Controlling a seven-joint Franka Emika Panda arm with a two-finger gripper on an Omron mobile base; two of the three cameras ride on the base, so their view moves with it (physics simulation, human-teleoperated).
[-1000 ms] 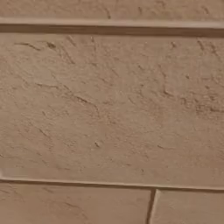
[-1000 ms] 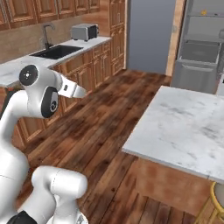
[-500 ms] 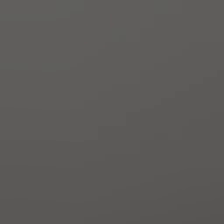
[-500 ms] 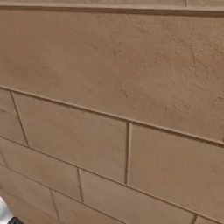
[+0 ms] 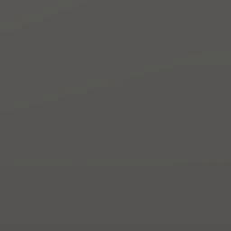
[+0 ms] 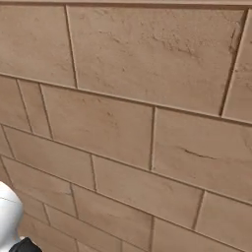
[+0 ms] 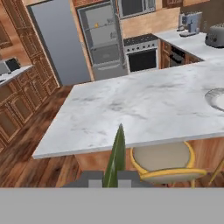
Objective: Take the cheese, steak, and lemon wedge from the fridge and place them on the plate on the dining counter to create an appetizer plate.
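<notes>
While the plate (image 7: 217, 99) is being cut off at the desk's (image 7: 144, 109) right edge, the jaws are pinching the lemon wedge (image 7: 114, 158), pointing at the desk.

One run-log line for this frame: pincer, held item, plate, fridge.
pincer: shut on lemon wedge | dining counter: ahead, beyond the wedge | plate: at counter's right edge | fridge: open, far side

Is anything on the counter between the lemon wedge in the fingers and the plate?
Nothing visible. Bare dining counter lies between the lemon wedge and the plate, cut off at the hand view's right edge.
</notes>
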